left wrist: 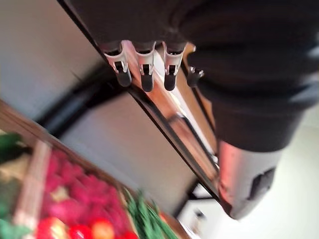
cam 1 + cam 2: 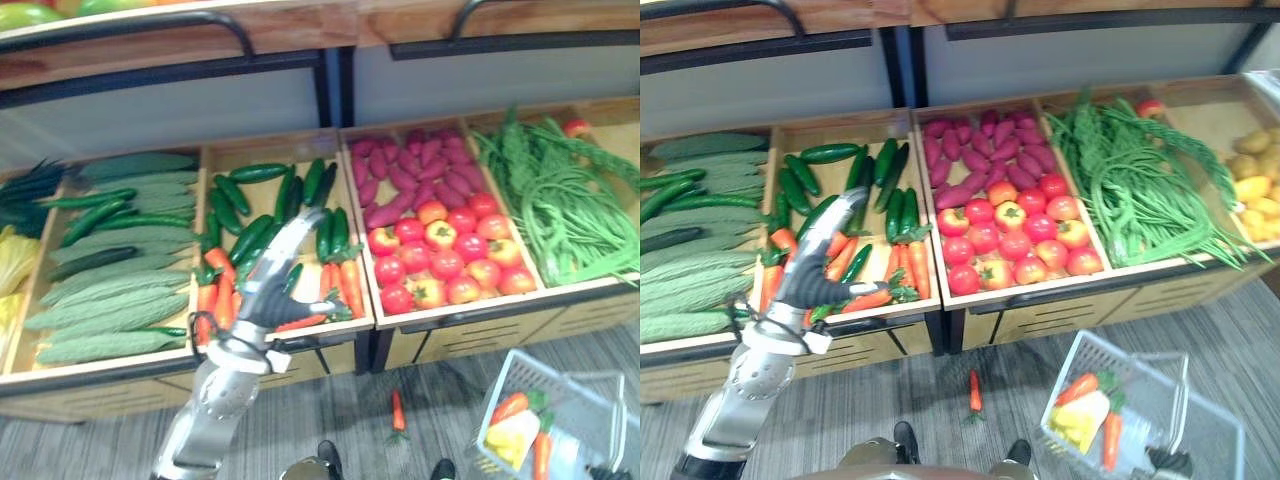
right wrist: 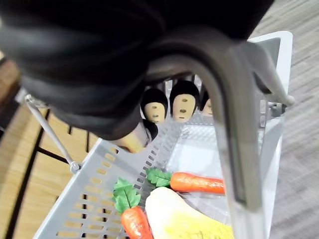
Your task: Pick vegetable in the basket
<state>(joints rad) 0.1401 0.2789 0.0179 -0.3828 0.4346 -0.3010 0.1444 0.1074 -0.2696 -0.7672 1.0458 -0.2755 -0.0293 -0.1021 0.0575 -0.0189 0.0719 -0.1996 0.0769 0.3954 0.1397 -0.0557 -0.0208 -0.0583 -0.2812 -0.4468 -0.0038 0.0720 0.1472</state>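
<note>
Plainly open, left hand (image 2: 262,293) hovers over carrots (image 2: 351,285).

One basket (image 2: 1165,395) holds two carrots (image 2: 1077,387) and one yellow vegetable (image 2: 1081,416); one more carrot (image 2: 976,392) lies on the floor (image 2: 940,405).

wooden crate stand (image 2: 455,322) | grey back panel (image 2: 150,120) behind it | wooden shelf (image 2: 150,45) with black rail (image 2: 120,24) above it | grey plank floor (image 2: 60,440) before it
</note>
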